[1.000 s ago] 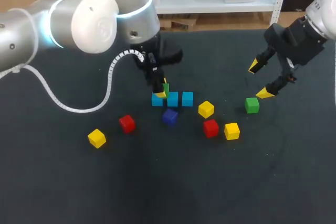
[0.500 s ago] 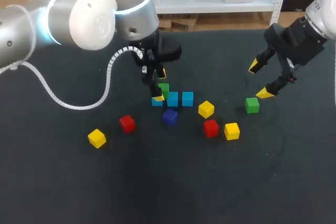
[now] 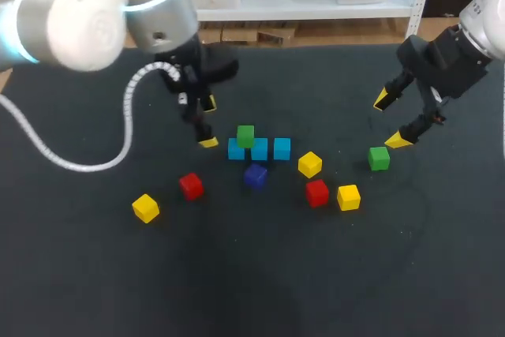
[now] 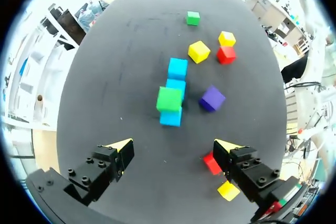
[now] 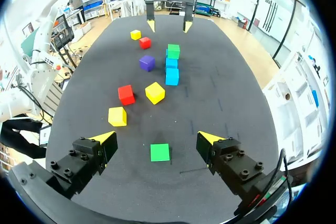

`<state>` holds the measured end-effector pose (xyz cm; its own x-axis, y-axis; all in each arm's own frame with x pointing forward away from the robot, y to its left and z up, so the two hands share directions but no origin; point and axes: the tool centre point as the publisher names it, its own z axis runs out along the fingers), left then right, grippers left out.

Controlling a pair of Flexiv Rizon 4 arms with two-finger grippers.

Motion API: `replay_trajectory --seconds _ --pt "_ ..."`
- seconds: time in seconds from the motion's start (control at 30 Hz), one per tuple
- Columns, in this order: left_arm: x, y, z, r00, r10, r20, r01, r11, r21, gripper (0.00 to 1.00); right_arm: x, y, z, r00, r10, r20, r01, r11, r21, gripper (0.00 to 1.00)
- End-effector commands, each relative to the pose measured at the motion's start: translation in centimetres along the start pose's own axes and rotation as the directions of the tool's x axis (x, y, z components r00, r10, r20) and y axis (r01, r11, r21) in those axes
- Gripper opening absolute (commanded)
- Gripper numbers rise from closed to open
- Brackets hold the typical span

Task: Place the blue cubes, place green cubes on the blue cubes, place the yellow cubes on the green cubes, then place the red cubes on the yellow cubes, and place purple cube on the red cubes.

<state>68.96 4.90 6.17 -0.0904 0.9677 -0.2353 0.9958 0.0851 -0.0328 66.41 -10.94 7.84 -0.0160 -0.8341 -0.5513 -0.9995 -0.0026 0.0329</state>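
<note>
On the table, near its middle, three blue cubes sit in a row, and a green cube rests across the middle one and the end one nearest the left gripper. That gripper hangs just beside the stack, fingers spread wide, holding nothing. Right gripper hovers wide open and empty above a second green cube, not touching it. Purple cube lies just beside the row. Red cubes and yellow cubes lie scattered around.

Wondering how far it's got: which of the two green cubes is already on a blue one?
The green cube atop the middle and end blue cubes, nearest the left hand. The other green cube lies on the table by the right hand.
</note>
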Motion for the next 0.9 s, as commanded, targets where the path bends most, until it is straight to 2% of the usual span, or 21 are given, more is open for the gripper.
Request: replay_trajectory --seconds 0.03,0.1,0.13,0.37,0.53,0.9 --pt "3.7 -2.1 -0.4 0.987 0.011 0.162 -0.003 0.999 -0.050 1.00 0.0 0.0 0.0 1.000 -0.001 0.002 0.001 1.000 0.000 1.00" --pt "4.7 -2.2 -0.3 0.985 -0.026 0.170 0.033 0.999 -0.039 1.00 0.0 0.0 0.0 1.000 -0.001 0.002 0.001 1.000 0.000 1.00" --pt "5.2 -2.5 -0.4 0.975 -0.020 0.223 0.031 0.999 -0.045 1.00 0.0 0.0 0.0 1.000 -0.001 0.002 0.001 1.000 0.000 1.00" --pt "7.6 -3.1 -0.5 0.949 -0.063 0.308 0.078 0.996 -0.034 1.00 0.0 0.0 0.0 1.000 -0.001 0.002 0.001 1.000 0.000 1.00" --pt "7.8 -3.1 -0.9 0.951 -0.068 0.303 0.081 0.996 -0.032 1.00 0.0 0.0 0.0 1.000 -0.001 0.002 0.001 1.000 0.000 1.00" --pt "6.9 -3.2 -2.0 0.956 -0.050 0.288 0.063 0.997 -0.034 1.00 0.0 0.0 0.0 1.000 -0.001 0.002 0.001 1.000 0.000 1.00"
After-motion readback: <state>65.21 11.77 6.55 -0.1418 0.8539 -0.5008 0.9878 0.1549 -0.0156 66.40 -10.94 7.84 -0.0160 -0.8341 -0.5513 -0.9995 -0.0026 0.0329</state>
